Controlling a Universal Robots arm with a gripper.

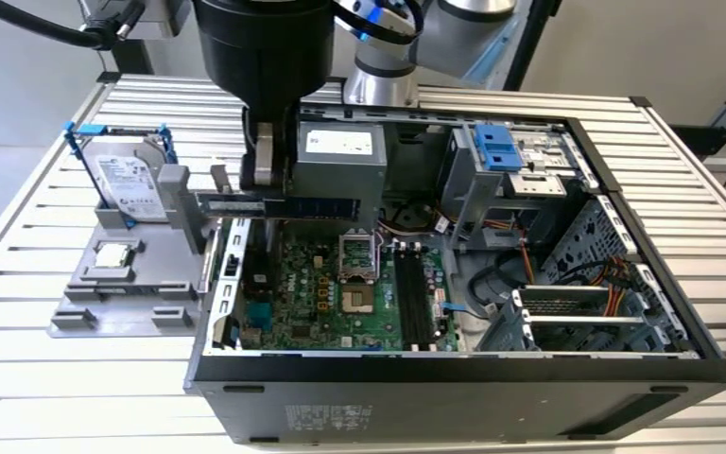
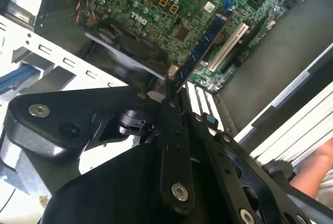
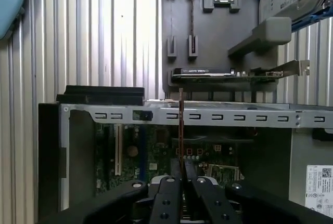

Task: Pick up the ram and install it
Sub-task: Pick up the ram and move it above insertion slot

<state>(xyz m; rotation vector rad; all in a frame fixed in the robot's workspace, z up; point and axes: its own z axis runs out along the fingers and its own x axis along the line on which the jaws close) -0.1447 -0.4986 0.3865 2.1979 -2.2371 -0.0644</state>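
Gripper (image 1: 262, 187) fingers (image 3: 167, 198) clenched near the middle of the ram (image 1: 322, 205). The stick juts out past the fingertips, held on edge, up over the open computer case (image 1: 464, 364) and not touching the motherboard (image 1: 325, 293). Black slots (image 1: 410, 293) sit below the fingers and off to one side, and in the exterior view the stick looks crosswise to them. Doing this well probably means keeping a firm pinch, turning the stick in line with a slot, holding it upright, and pressing straight down evenly with no tilt.
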